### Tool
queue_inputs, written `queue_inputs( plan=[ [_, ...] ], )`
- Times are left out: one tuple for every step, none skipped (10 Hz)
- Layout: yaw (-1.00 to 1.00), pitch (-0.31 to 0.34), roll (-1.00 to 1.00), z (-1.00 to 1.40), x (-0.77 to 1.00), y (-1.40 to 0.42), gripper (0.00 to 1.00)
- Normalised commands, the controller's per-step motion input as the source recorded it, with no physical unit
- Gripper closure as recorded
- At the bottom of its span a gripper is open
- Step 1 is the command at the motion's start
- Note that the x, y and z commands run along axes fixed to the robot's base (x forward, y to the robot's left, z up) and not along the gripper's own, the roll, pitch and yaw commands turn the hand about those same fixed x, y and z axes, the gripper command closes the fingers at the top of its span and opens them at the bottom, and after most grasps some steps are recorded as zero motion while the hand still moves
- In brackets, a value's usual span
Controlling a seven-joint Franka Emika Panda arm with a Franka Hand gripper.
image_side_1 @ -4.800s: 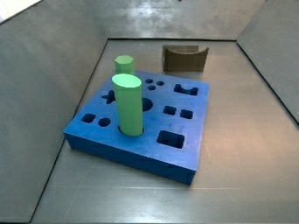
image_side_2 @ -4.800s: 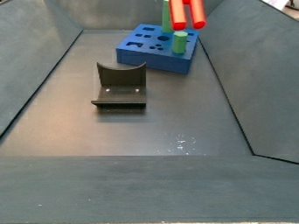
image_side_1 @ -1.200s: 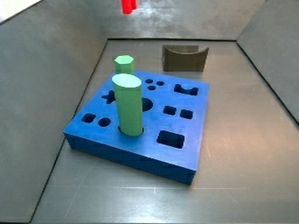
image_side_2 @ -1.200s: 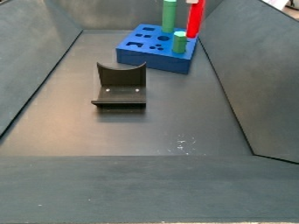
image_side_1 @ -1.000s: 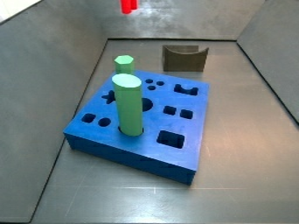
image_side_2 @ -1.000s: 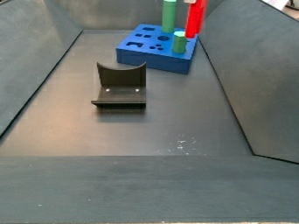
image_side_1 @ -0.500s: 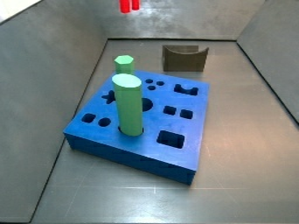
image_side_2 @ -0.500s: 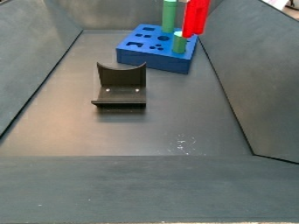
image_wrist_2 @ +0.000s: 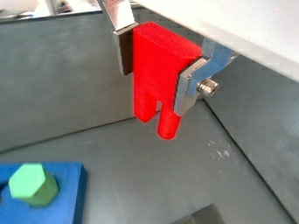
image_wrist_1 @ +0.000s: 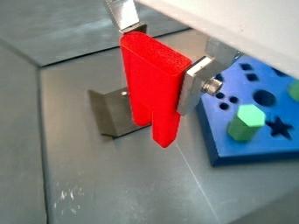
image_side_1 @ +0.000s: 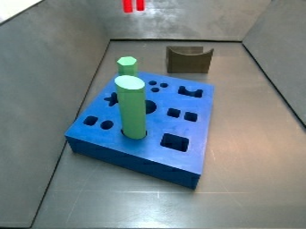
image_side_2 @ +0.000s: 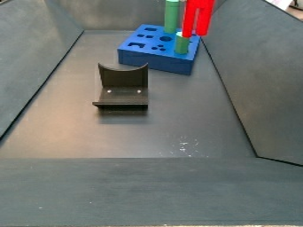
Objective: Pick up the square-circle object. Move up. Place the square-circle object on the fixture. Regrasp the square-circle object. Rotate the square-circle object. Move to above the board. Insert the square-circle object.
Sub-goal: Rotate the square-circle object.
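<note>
My gripper is shut on the square-circle object, a bright red peg that hangs upright with its two-pronged end pointing down. Both wrist views show the silver fingers clamping its blocky upper part. In a side view only the peg's lower end shows, high over the back left of the blue board. In another side view the peg hangs above the board. The dark fixture stands apart on the floor. The gripper itself is out of frame in both side views.
Two green cylinders stand in the board, a tall one and a shorter one. Several other cut-outs in the board are open. The fixture stands by the back wall. Sloping grey walls enclose the floor.
Over the last second the red peg has turned a little about its long axis, so it looks wider and both prongs show. Its height and place have hardly changed.
</note>
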Motion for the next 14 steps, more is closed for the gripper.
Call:
queue_inputs(
  plan=[
    [-1.0, 0.031, -0.12, 0.0, 0.0, 0.01, 1.0],
    [-1.0, 0.04, -0.15, 0.0, 0.0, 0.01, 1.0],
    [-1.0, 0.046, -0.18, 0.0, 0.0, 0.01, 1.0],
    [-0.67, 0.044, -0.17, 0.01, 0.0, 0.01, 1.0],
    [-0.4, 0.041, -0.17, 0.01, 0.0, 0.01, 1.0],
    [-0.26, 0.041, -0.17, 0.02, 0.0, 0.01, 1.0],
    [-0.2, 0.041, -0.17, 0.02, 0.0, 0.01, 1.0],
    [-0.13, 0.04, -0.17, -1.0, 0.0, 0.0, 1.0],
    [-0.09, 0.013, -0.15, -1.0, 0.01, 0.0, 1.0],
    [-0.08, -0.014, -0.12, -1.0, 0.01, 0.01, 1.0],
    [-0.07, -0.026, -0.09, -1.0, 0.01, 0.01, 1.0],
    [-0.06, -0.044, -0.04, -1.0, 0.01, 0.01, 1.0],
    [-0.05, -0.042, 0.0, -1.0, 0.01, 0.02, 1.0],
    [-0.04, -0.03, 0.02, -1.0, 0.02, 0.02, 1.0]
  ],
)
